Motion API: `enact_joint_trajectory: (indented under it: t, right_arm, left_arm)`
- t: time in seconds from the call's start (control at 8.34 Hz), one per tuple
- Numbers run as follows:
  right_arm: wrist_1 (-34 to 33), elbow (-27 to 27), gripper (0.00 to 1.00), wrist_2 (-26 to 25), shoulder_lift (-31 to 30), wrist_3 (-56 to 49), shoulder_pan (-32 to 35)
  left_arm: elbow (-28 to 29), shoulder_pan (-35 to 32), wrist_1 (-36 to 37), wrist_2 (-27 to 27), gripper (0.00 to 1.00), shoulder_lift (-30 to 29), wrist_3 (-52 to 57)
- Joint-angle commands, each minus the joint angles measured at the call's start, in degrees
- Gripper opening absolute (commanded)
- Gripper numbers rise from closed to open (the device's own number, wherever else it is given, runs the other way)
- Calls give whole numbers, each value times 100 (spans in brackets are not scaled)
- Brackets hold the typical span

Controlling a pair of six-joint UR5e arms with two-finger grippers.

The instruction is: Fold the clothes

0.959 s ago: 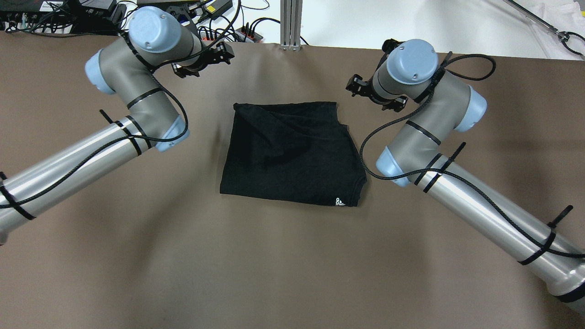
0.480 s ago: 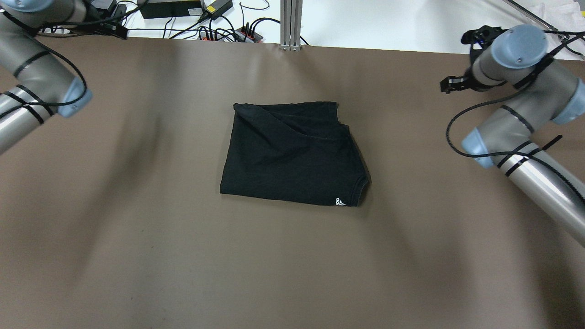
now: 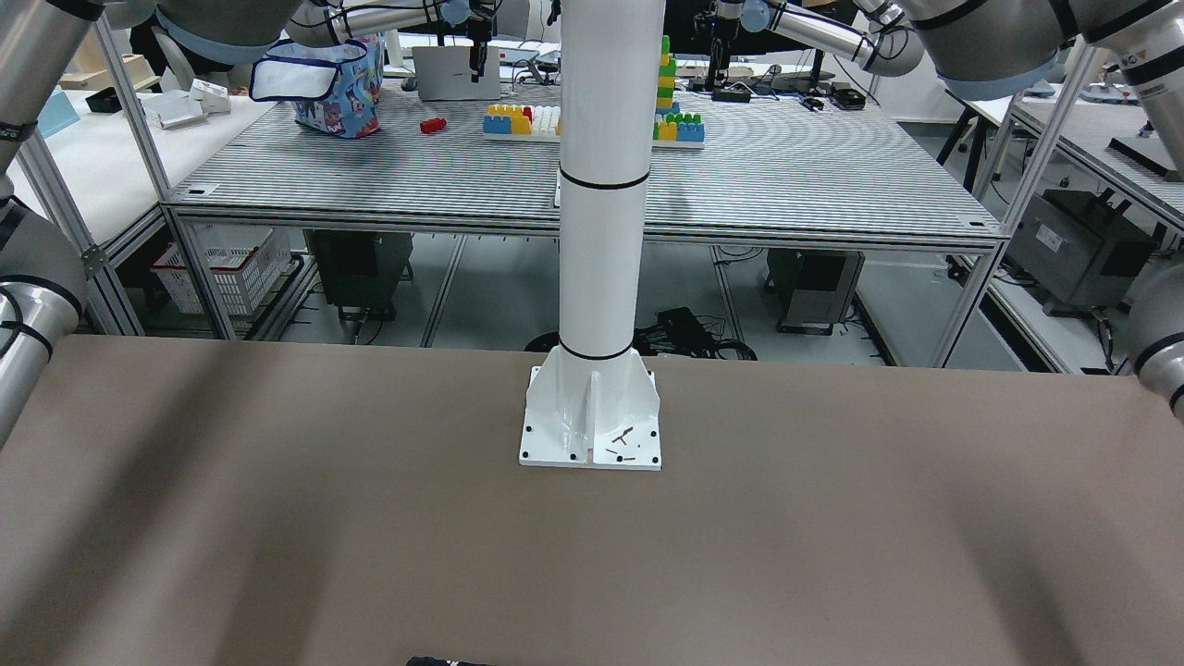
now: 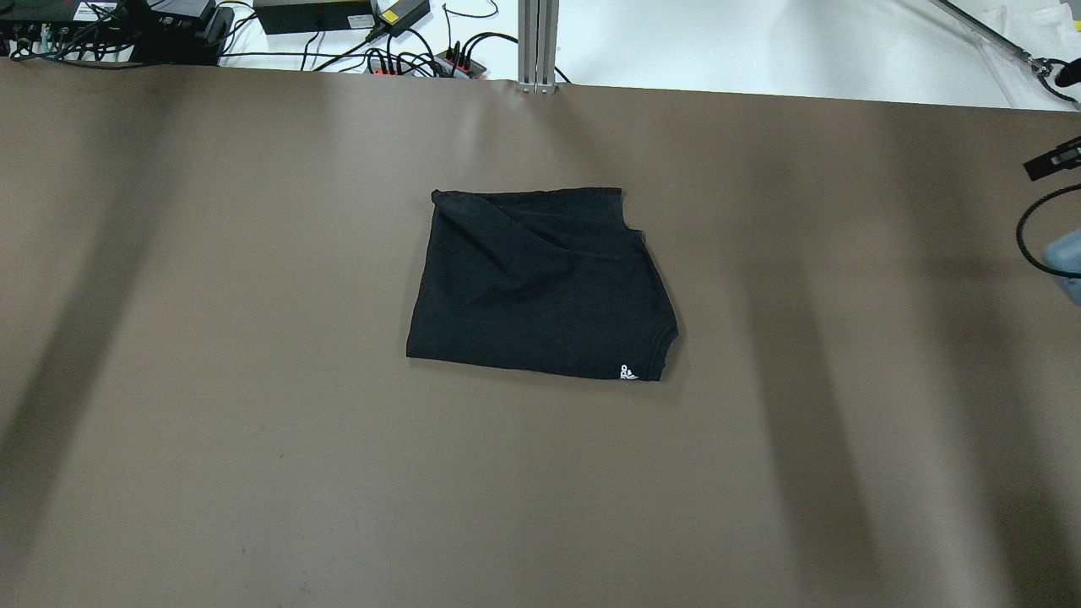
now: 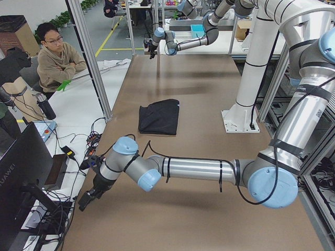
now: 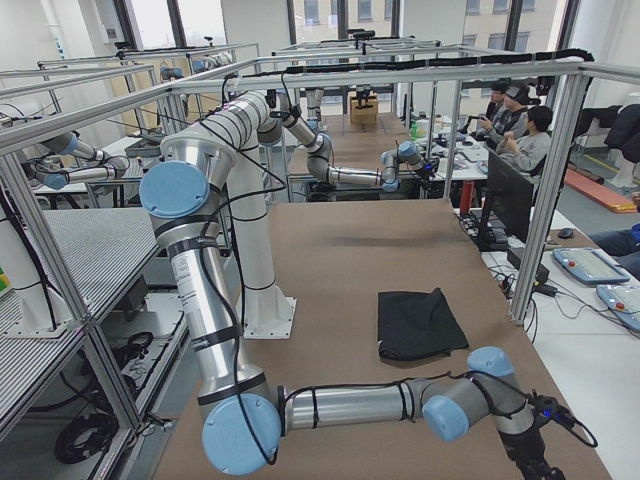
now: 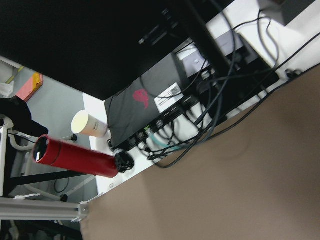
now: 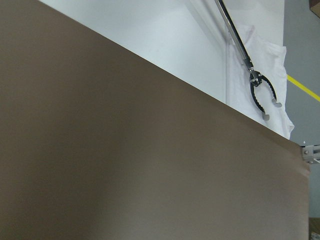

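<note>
Clothes [image 4: 540, 287] — one black garment — are laid folded into a rough rectangle near the middle of the brown table [image 4: 253, 464], a white logo [image 4: 626, 372] turned up at its near right corner. Nothing touches it, so the fold is judged finished. The left gripper [image 5: 88, 197] and right gripper [image 6: 540, 468] are held out past the table's left and right ends, probably to leave the cloth unobstructed — whether either is parted or closed cannot be told. A patterned bag [image 3: 331, 88] is stood on another table, its contents hidden.
</note>
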Motion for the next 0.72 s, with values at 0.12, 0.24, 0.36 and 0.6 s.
enact_joint_trajectory:
  t: [0.12, 0.24, 0.36, 0.6]
  right_arm:
    - [752, 26, 95, -8, -698, -978, 501]
    - [1024, 70, 95, -34, -822, -1005, 502]
    - [1184, 70, 95, -61, -989, -1006, 536]
    - [1221, 62, 95, -183, -1025, -1171, 668]
  left_arm:
    - [-486, -585, -799, 67, 100, 1264, 773]
    - [-724, -576, -739, 67, 100, 1363, 773]
    - [-683, -576, -738, 128, 100, 1399, 790]
    - [-552, -593, -755, 628, 100, 1417, 1052]
